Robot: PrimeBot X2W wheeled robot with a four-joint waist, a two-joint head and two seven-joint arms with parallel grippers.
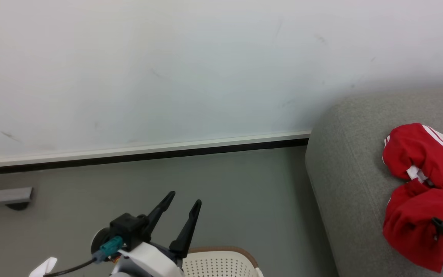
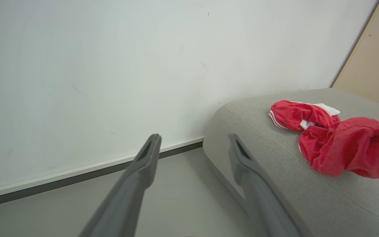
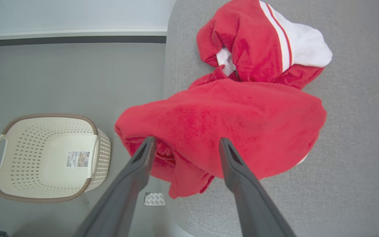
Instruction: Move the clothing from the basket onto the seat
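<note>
Two bright red garments lie on the grey seat (image 3: 357, 148): one with white stripes and trim (image 3: 252, 39), and a plainer one (image 3: 225, 121) nearer the seat's edge, but clear of it. My right gripper (image 3: 187, 141) is open, its fingertips spread just over the plainer garment (image 1: 417, 227), gripping nothing. The cream basket (image 3: 44, 158) stands on the floor beside the seat, holding only a label on its bottom. My left gripper (image 1: 185, 198) hangs open and empty above the basket's rim (image 1: 221, 252), pointing toward the wall. From the left wrist, both garments (image 2: 347, 148) show on the seat (image 2: 258, 131).
A white wall with a dark baseboard (image 1: 148, 156) runs behind the grey floor. A grey bracket (image 1: 4, 196) sits at the far left by the wall. A small metal plate (image 3: 154, 199) lies at the seat's base. A beige panel (image 2: 373, 59) stands beyond the sofa.
</note>
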